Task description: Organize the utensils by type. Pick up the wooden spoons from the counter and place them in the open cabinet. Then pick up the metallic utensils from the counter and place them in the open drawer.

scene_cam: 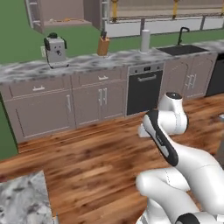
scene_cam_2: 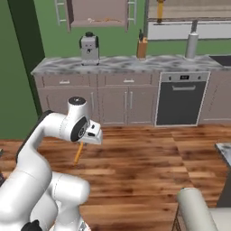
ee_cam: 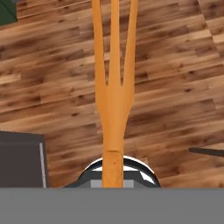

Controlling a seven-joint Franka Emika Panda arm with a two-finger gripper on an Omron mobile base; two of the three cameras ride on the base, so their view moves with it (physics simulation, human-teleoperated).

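Far left on the marbled tabletop (scene_cam: 87, 61) stands a grey coffee machine (scene_cam: 55, 50), with an open wall cabinet (scene_cam: 65, 13) above it holding something orange on its shelf. Further right come a knife block (scene_cam: 103, 46), a white roll (scene_cam: 145, 40) and the black sink (scene_cam: 181, 49), with a dark oven front (scene_cam: 144, 89) below. My fingers (scene_cam_2: 83, 143) are clamped on a wooden utensil (ee_cam: 113, 87) with three long orange prongs. It hangs over the plank floor (scene_cam: 87, 166), well apart from the tabletop, its handle slanting down beneath my hand in the right base view.
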